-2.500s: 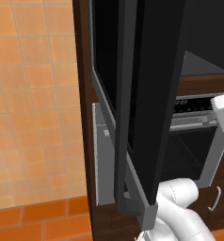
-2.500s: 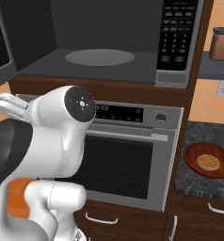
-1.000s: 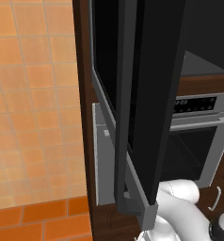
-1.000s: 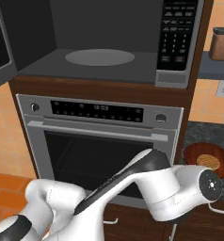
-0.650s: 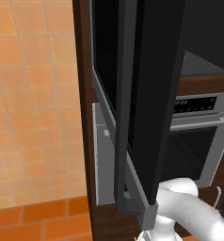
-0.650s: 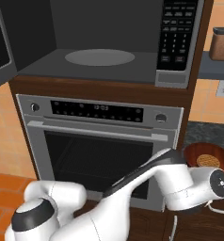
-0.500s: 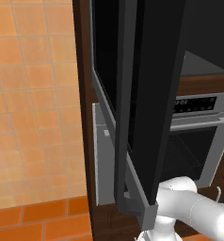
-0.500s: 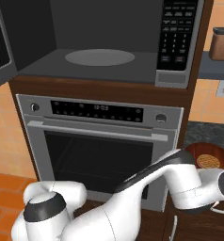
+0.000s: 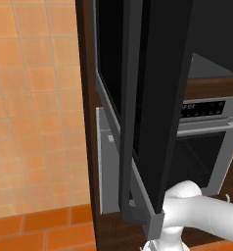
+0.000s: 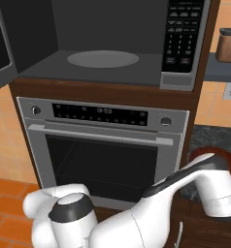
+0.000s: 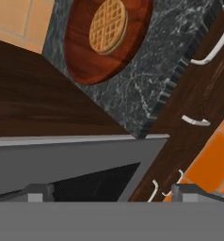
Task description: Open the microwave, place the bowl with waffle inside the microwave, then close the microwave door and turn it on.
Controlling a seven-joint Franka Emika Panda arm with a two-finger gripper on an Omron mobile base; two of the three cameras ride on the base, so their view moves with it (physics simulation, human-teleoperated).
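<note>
The microwave (image 10: 107, 53) stands open, its dark cavity and round glass plate (image 10: 103, 59) showing. The microwave door (image 9: 152, 98) is swung out to the left, and I see it nearly edge-on in the left base view. A brown wooden bowl (image 11: 109, 44) with a golden waffle (image 11: 108, 26) in it sits on a dark speckled stone counter (image 11: 151, 84). My gripper (image 11: 114, 195) hangs open some way short of the bowl, with nothing between its fingertips (image 11: 38, 192). My white arm (image 10: 185, 186) reaches low and right, covering most of the bowl in the right base view.
A grey oven (image 10: 103, 145) with a display strip sits under the microwave, and its front (image 11: 62, 160) lies close to my hand. The keypad (image 10: 183, 38) is on the microwave's right. Drawer handles (image 11: 212, 47) are below the counter. A brown canister (image 10: 227, 44) stands on a shelf.
My arm has swung from in front of the oven down and out to the right toward the counter. The jaws stayed open. The microwave door has not moved.
</note>
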